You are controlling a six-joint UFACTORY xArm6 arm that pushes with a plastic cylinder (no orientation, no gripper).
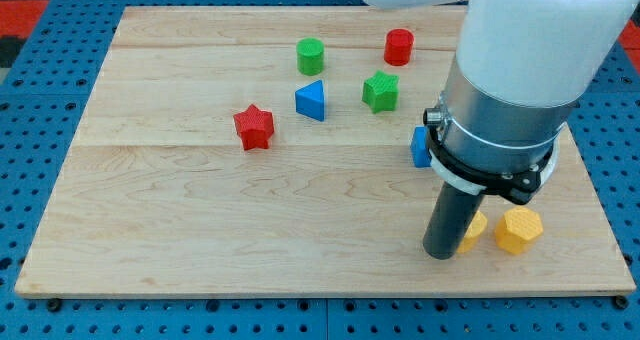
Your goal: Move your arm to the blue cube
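The blue cube point(420, 147) sits at the view's right, half hidden behind my arm's grey body. My tip point(441, 254) rests on the board below the cube, toward the view's bottom, roughly a hand's width away. It touches or stands just left of a yellow block point(473, 229), which the rod partly hides.
A yellow hexagonal block point(518, 229) lies right of the tip. A blue triangular block point(311, 101), a green star-like block point(380, 91), a green cylinder point(310, 56), a red cylinder point(399, 46) and a red star point(254, 127) lie toward the view's top. The wooden board point(200, 220) ends just below the tip.
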